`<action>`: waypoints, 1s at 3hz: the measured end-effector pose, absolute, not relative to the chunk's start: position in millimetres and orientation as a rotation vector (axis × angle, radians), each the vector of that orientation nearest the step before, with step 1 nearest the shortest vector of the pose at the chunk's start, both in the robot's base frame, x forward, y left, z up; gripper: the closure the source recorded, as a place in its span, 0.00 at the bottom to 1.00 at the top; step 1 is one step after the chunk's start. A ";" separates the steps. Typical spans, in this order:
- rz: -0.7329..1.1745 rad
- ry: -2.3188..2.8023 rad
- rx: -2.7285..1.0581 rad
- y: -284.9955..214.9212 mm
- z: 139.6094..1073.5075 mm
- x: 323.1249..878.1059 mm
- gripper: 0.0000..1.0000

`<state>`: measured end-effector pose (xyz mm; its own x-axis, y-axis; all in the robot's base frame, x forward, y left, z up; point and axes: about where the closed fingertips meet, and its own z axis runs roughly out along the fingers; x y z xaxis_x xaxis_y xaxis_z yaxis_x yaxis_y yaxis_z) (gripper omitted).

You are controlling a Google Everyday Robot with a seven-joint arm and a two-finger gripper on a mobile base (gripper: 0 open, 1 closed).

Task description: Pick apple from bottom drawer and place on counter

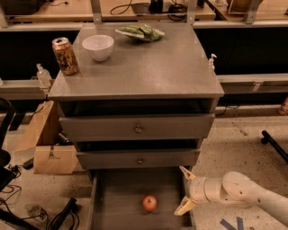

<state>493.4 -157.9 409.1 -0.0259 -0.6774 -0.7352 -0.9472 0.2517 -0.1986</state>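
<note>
Speckled pale floor (234, 143) surrounds a grey drawer cabinet, and a light wooden bench (67, 9) with cables runs behind it.

Low on the right, the white two-finger gripper (183, 191) reaches in from the white arm (243, 191). Its pale fingers are spread wide apart and hold nothing. It sits at the right wall of the wide, shallow grey bottom drawer (119, 193), which is pulled out. The small round red-orange apple (150, 203) rests on the drawer floor, just left of the lower finger and apart from it.

Above the tray are two grey drawer fronts with small round knobs (138, 129). The flat grey matte counter (144, 72) carries a white bowl (98, 46) and a brown patterned drink can (65, 55) near its left rear. Towards its back edge is what looks like a crinkled green packet (140, 32).

A brown cardboard box (47, 152) stands on the floor left of the cabinet.
</note>
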 end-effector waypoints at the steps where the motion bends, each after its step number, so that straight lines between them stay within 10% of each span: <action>1: 0.449 1.776 -1.508 -149.3 378.2 506.1 0.00; 3: 0.548 1.726 -1.502 -112.6 273.2 538.1 0.00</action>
<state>538.1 -112.6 273.2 -0.0094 -0.6331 -0.7740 -0.9636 0.2127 -0.1623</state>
